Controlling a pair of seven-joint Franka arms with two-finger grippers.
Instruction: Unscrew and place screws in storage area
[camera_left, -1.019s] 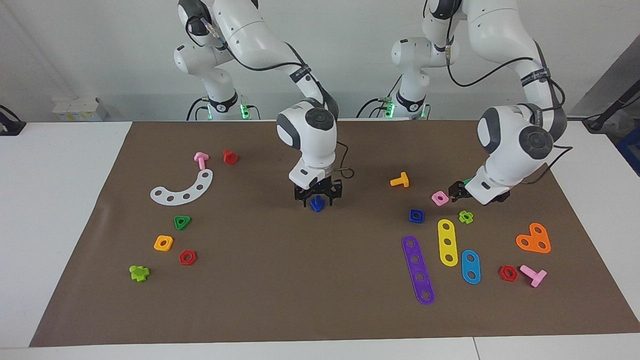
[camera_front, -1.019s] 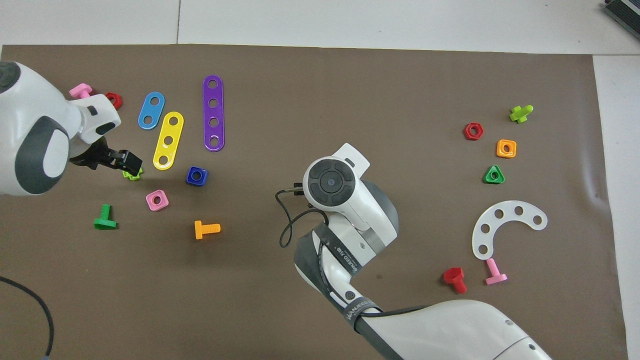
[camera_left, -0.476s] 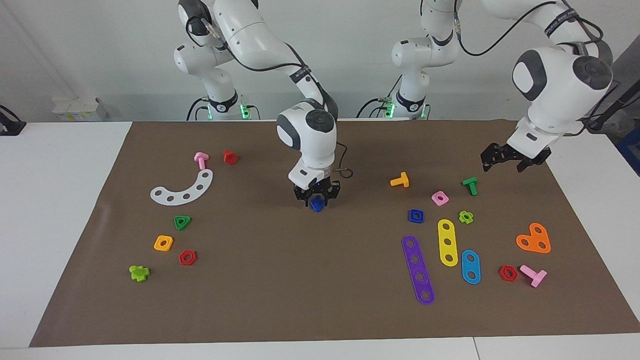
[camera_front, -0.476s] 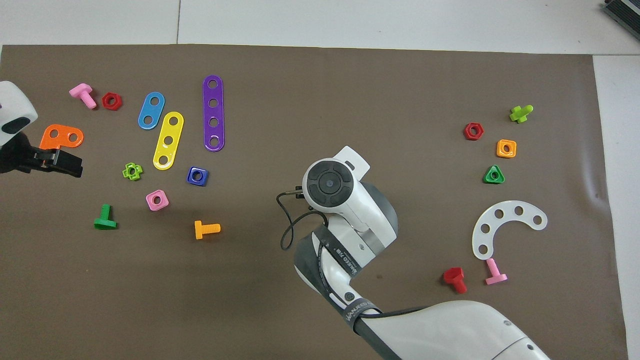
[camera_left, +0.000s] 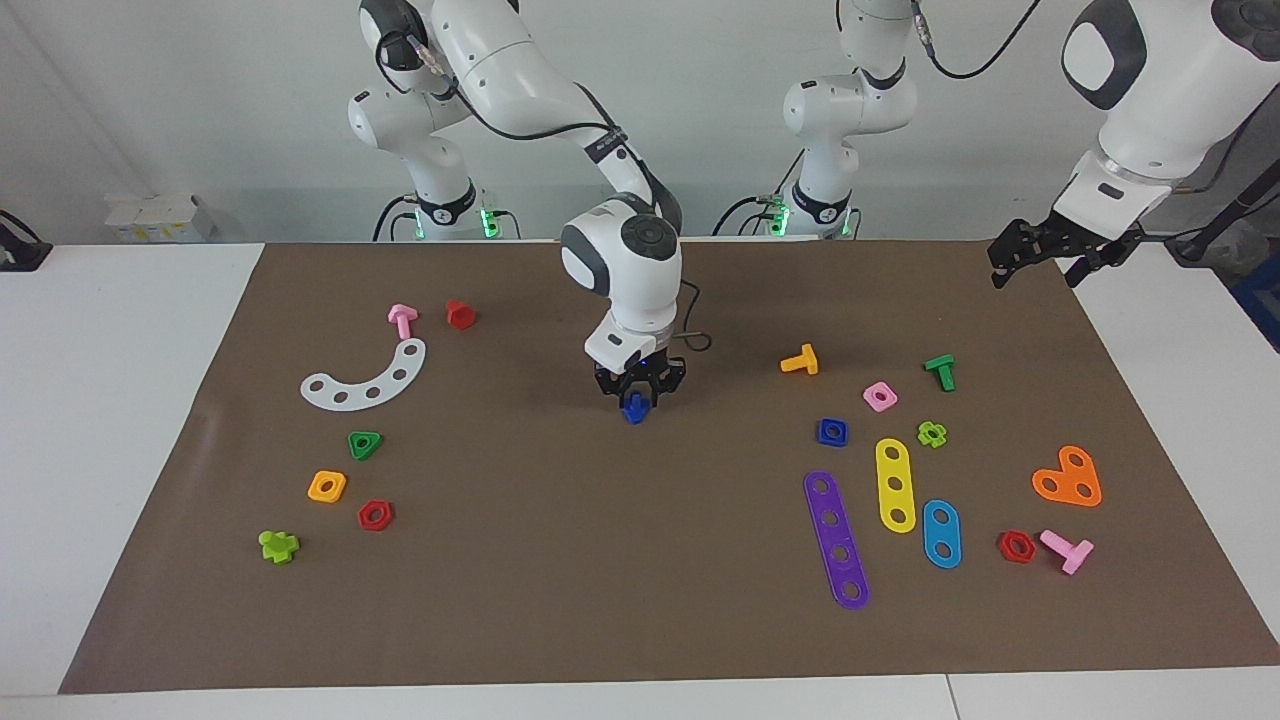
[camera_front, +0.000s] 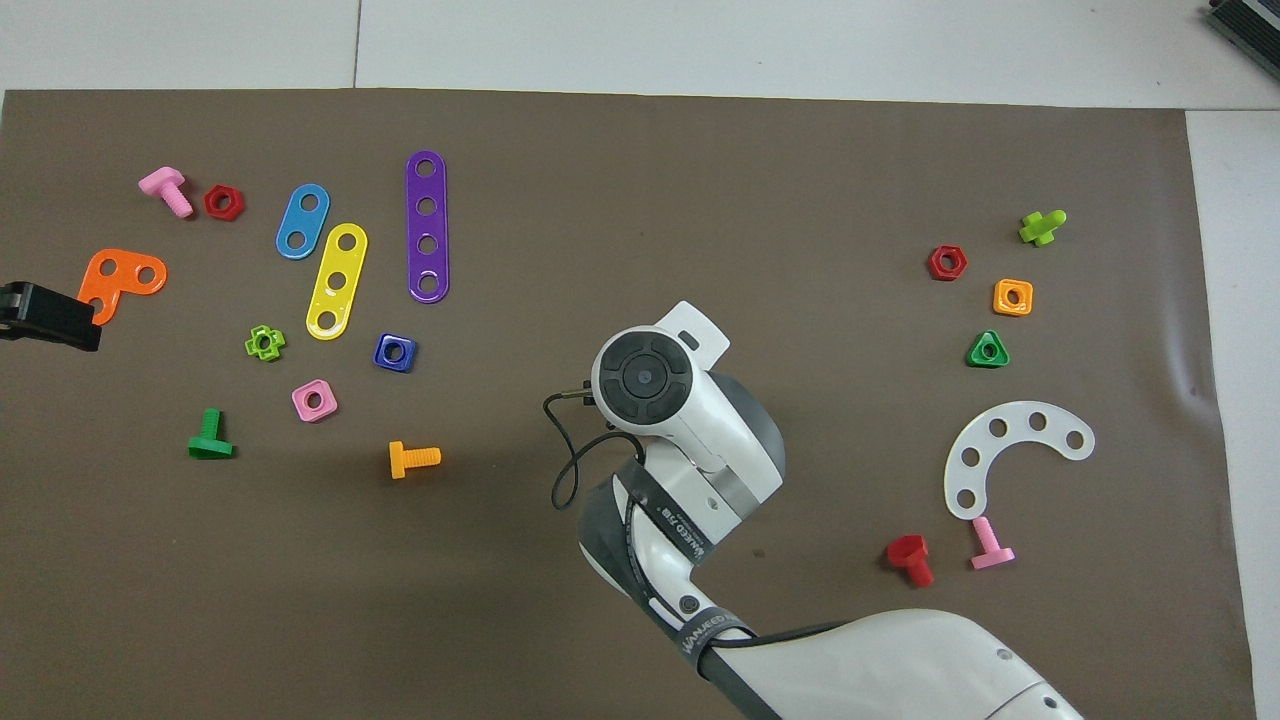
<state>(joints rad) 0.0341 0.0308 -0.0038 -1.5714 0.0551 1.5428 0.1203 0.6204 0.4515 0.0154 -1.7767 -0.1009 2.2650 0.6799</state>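
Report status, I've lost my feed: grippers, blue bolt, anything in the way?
Right gripper closing on blue bolt mid-mat. Left gripper open, empty, raised over mat edge. Blue nut lies loose beside purple strip. Nothing blocking.

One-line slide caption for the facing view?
Right end effector closes around the dark-blue bolt at mat centre; left end effector hangs open, empty, over the mat's edge.

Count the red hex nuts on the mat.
2. One red nut lies beside the orange square nut, toward the right arm's end; the other beside a pink bolt, toward the left arm's end. None looks hidden.
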